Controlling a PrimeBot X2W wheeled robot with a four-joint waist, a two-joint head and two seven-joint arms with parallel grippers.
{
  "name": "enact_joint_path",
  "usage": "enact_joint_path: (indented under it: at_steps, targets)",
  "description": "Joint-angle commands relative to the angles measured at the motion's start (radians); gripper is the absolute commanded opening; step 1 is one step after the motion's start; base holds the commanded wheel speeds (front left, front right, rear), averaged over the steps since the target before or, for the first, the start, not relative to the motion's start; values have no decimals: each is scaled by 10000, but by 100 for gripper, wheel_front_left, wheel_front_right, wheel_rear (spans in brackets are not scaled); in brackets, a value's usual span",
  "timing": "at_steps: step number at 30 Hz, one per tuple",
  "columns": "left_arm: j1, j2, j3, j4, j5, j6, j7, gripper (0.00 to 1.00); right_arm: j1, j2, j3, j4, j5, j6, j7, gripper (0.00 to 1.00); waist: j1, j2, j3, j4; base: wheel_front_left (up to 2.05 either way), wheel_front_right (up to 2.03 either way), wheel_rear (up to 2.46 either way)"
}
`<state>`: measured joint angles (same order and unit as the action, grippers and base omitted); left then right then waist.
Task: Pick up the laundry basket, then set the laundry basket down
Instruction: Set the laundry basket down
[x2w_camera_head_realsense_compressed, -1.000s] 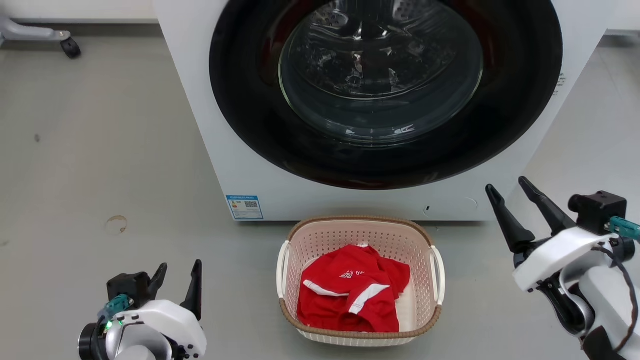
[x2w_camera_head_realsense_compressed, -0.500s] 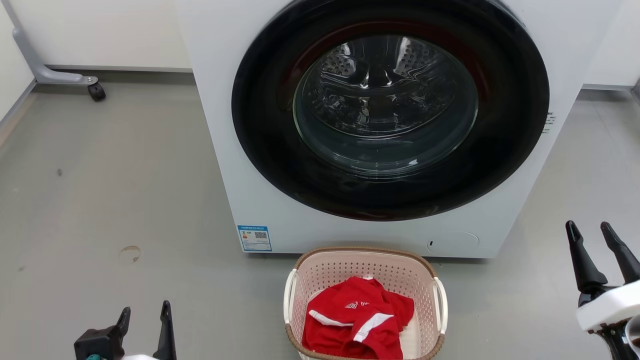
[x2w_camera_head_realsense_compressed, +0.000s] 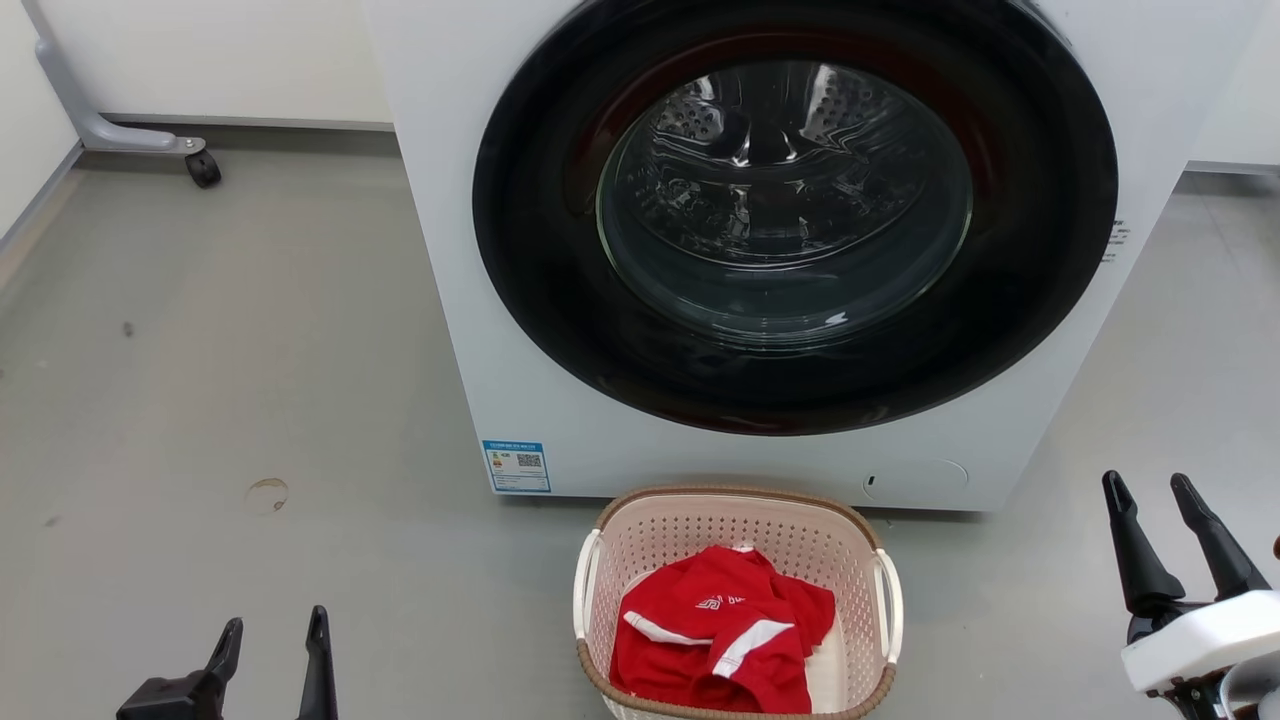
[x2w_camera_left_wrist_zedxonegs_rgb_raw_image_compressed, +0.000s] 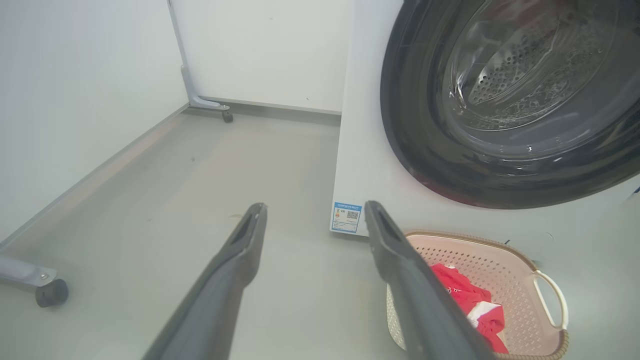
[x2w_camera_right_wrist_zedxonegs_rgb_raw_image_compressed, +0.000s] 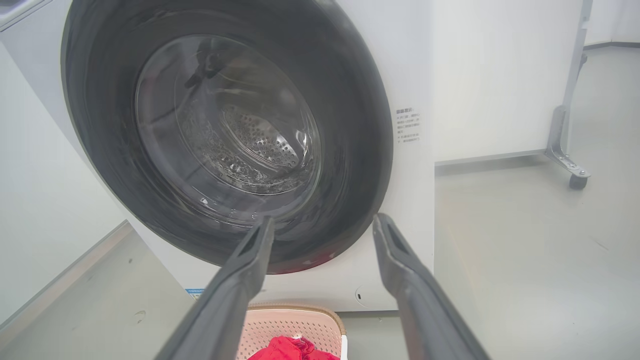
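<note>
Left pincer (x2w_camera_head_realsense_compressed: 275, 640) stands with its two dark fingers spread wide and nothing between them; right pincer (x2w_camera_head_realsense_compressed: 1150, 500) is in the same condition, jaws apart and empty. The laundry basket (x2w_camera_head_realsense_compressed: 680, 530) rests on the grey floor (x2w_camera_head_realsense_compressed: 300, 350) between the two pincers and well apart from both, inward of the left pincer and reaching a little ahead of it, inward of the right pincer and about level with it. In the left wrist view the basket (x2w_camera_left_wrist_zedxonegs_rgb_raw_image_compressed: 480, 250) lies beyond the left pincer (x2w_camera_left_wrist_zedxonegs_rgb_raw_image_compressed: 315, 210), off to its inner side and partly behind one finger; in the right wrist view it (x2w_camera_right_wrist_zedxonegs_rgb_raw_image_compressed: 295, 320) sits low beneath the right pincer (x2w_camera_right_wrist_zedxonegs_rgb_raw_image_compressed: 324, 222). A red garment (x2w_camera_head_realsense_compressed: 725, 630) lies loose inside. The washing machine (x2w_camera_head_realsense_compressed: 450, 250) stands just beyond the basket's far rim. Assessment: the pick-up is not yet begun and the step in hand is the approach. Recommended practice is to bring each pincer inward and down to the white handle on its own side, left handle (x2w_camera_head_realsense_compressed: 583, 590) and right handle (x2w_camera_head_realsense_compressed: 890, 600), then close on both together. The lift is best kept level and even, since light perforated plastic probably flexes and tips if one side rises first. Clearance from the machine front needs watching throughout
</note>
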<state>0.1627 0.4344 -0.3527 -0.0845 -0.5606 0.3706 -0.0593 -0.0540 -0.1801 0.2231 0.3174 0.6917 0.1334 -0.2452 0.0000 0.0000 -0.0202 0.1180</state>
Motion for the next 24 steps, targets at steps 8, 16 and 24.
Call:
enact_joint_path:
  at_steps: [8, 16, 24]
  targets:
    - [-370, 336, 314, -402, 98, 69, 224, 100, -194, -184, 217, -268, -224, -27, 100, 100, 0, 0, 7, 62, 0, 0, 0]
    - [-601, 496, 115, -470, 56, -38, 739, 100, -275, -227, 393, -224, -244, -27, 233, 100, 0, 0, -61, 134, 0, 0, 0]
    - [-846, 624, -15, -719, 67, 35, 1276, 100, -423, -300, 494, -295, -262, -27, 501, 100, 0, 0, -166, 143, 0, 0, 0]
